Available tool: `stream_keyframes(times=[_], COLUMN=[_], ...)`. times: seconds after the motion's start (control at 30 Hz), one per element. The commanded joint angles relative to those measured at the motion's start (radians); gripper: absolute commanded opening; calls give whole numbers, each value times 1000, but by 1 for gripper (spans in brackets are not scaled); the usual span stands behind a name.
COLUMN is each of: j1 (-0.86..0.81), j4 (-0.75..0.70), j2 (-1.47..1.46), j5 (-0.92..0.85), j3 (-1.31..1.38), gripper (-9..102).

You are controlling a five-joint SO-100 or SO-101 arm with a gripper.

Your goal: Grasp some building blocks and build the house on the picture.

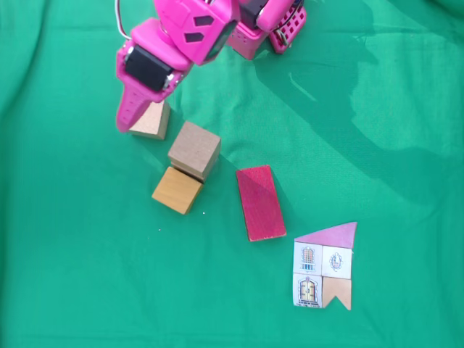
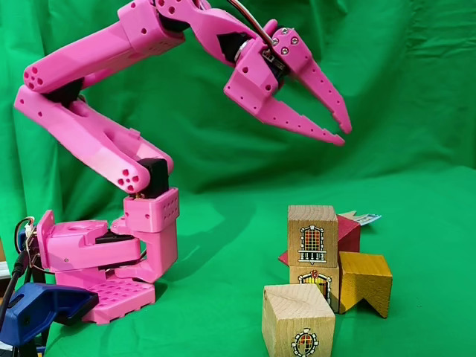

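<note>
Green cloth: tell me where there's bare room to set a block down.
The green cloth lies bare along the left side of the overhead fixed view, and on the right above the paper house cut-out. It is crowded at the centre: three wooden cubes cluster under the pink gripper, with the dark-red rectangular block beside them.

Both fixed views are bright and evenly lit; colours are strong against the green cloth (image 1: pixel 72 254). In the view from above, the arm (image 1: pixel 181 36) throws a broad, soft-edged shadow (image 1: pixel 362 116) to the right, so the light falls from the left; the blocks cast short shadows. The side view is sharp, with darker folds in the backdrop (image 2: pixel 416 74); no glare or edge distortion shows.
</note>
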State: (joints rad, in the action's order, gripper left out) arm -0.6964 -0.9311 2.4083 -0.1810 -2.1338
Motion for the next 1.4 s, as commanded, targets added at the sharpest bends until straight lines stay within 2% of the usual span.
stream_keyframes(times=[0.0, 0.33, 0.67, 1.17, 1.37], j1=[-43, -78, -78, -80, -84], j4=[-3, -43, -322, -321, -328], j2=[-58, -160, -196, -357, -520], j5=[-11, -12, -12, -15, -123], j3=[41, 40, 40, 61, 193], gripper=[0, 0, 0, 0, 0])
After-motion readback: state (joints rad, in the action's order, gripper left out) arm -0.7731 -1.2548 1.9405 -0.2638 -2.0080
